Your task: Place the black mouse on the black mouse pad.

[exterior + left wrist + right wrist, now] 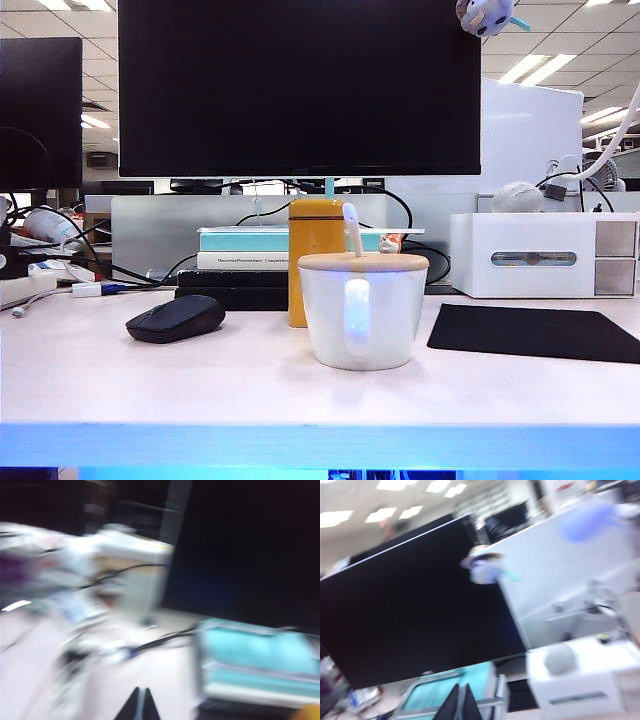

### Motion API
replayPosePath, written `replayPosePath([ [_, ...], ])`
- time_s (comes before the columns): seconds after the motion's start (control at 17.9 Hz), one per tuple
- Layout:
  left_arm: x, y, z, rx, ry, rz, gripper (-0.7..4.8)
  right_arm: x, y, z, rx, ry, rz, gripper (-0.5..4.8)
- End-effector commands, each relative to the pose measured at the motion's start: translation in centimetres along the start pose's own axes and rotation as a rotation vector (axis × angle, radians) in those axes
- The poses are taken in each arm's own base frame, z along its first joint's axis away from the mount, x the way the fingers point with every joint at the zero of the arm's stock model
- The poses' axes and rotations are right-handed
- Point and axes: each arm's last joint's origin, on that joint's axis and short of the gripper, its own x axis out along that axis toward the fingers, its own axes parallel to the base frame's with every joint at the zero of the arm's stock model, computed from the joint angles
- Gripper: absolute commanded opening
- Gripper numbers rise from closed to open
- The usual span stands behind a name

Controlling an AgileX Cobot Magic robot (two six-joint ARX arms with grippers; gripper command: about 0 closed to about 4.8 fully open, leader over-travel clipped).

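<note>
wrist views: left tool (139, 705) and right tool (459, 703) both pressed together, empty; no legible writing.

The right gripper (460, 703) is being seen with its two dark fingertips pressed together, nothing between them. Just beyond it, a teal book (447, 692) is being shown, blurred. Farther beyond, a large black monitor (420, 605) is being faced, and a white box (580, 685) is lying off to one side.
</note>
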Motion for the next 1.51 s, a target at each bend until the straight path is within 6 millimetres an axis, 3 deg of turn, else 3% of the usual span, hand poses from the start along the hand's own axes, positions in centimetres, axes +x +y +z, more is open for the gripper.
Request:
replayPosePath([
  [0.06,3.6,-0.7,1.8,0.016,0.099,-0.189,-0.04,3.5,0.6,2.0,-0.022,0.043,0.037,-0.01],
  [0.17,7.0,-1.0,1.3,-0.001,0.197,-0.331,-0.04,6.6,0.7,2.9,-0.057,0.093,0.071,-0.02],
  [0.22,9.0,-1.2,-0.1,-0.018,0.31,-0.431,-0.04,8.5,0.7,3.1,-0.048,0.157,0.109,-0.02],
  [0.34,10.8,-1.6,-2.1,-0.074,0.442,-0.558,-0.04,10.5,0.5,2.9,-0.028,0.259,0.111,-0.02],
  [0.45,11.9,-2.3,-3.8,0.004,0.508,-0.601,-0.04,11.9,0.2,2.6,-0.042,0.306,0.105,-0.02],
  [0.78,13.6,-8.0,-7.7,0.38,0.593,-0.403,-0.04,12.7,-0.1,2.1,-0.045,0.325,0.103,-0.02],
  [1.06,15.9,-9.5,-12.1,0.397,0.736,-0.405,-0.03,12.7,-0.1,2.1,-0.045,0.325,0.103,-0.02],
  [1.12,16.3,-9.5,-13.0,0.395,0.772,-0.414,0.23,12.7,-0.1,2.1,-0.045,0.325,0.103,-0.02],
  [1.17,16.5,-9.4,-13.7,0.389,0.808,-0.406,2.74,12.7,-0.1,2.0,-0.045,0.326,0.104,-0.01],
  [1.23,16.6,-9.4,-14.2,0.38,0.836,-0.4,4.79,12.7,-0.1,2.0,-0.045,0.327,0.104,-0.02],
  [1.51,17.2,-9.4,-15.7,0.363,0.896,-0.389,4.79,12.7,0.2,1.9,-0.04,0.341,0.127,-0.01],
])
